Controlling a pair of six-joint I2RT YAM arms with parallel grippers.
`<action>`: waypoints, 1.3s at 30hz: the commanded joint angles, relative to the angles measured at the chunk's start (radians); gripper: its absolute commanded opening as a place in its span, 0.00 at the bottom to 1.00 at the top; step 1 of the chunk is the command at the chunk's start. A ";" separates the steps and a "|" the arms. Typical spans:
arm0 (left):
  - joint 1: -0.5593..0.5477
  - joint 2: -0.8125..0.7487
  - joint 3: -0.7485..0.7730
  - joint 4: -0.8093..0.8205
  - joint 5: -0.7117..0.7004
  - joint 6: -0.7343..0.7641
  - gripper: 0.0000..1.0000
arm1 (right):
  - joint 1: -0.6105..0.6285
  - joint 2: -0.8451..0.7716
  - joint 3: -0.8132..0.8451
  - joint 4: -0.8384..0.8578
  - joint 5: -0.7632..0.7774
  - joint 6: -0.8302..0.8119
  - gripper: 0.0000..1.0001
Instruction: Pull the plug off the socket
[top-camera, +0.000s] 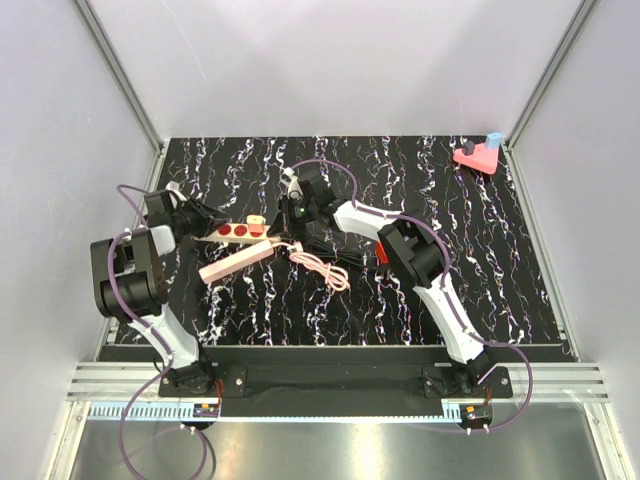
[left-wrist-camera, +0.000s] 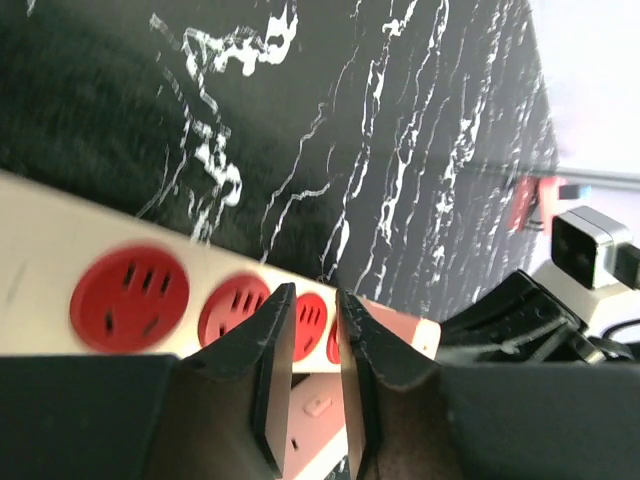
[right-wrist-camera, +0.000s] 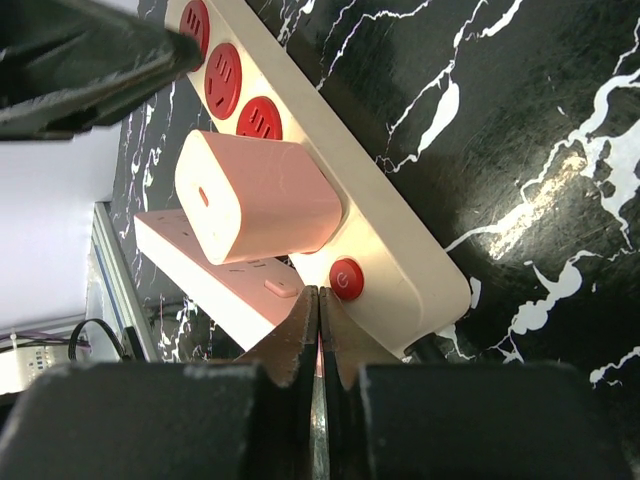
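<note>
1. top view: the socket (top-camera: 225, 233), a long cream bar with round red outlets, lies left of centre on the black, white-veined worktop (top-camera: 470, 250). the plug (top-camera: 257, 220) sits at its right end, and a pink strip (top-camera: 237, 260) lies just beside it.
2. left wrist: the black wedge-shaped left fingers (left-wrist-camera: 258, 375) stand narrowly apart above the socket (left-wrist-camera: 50, 260), holding nothing.
3. right wrist: the plug (right-wrist-camera: 260, 197), a smooth, rounded pale-pink block, sits in the socket (right-wrist-camera: 390, 230) beside a red button (right-wrist-camera: 346, 278). the right fingers (right-wrist-camera: 292, 350) are pressed together, empty.
</note>
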 joint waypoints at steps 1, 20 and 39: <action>-0.021 0.015 0.099 -0.083 0.019 0.097 0.25 | 0.005 -0.005 -0.023 -0.150 0.082 -0.053 0.07; -0.083 0.061 0.068 -0.250 -0.095 0.160 0.19 | 0.005 -0.022 0.015 -0.233 0.103 -0.087 0.11; -0.090 0.064 0.027 -0.251 -0.222 0.204 0.17 | 0.008 -0.026 0.340 -0.555 0.298 -0.325 0.25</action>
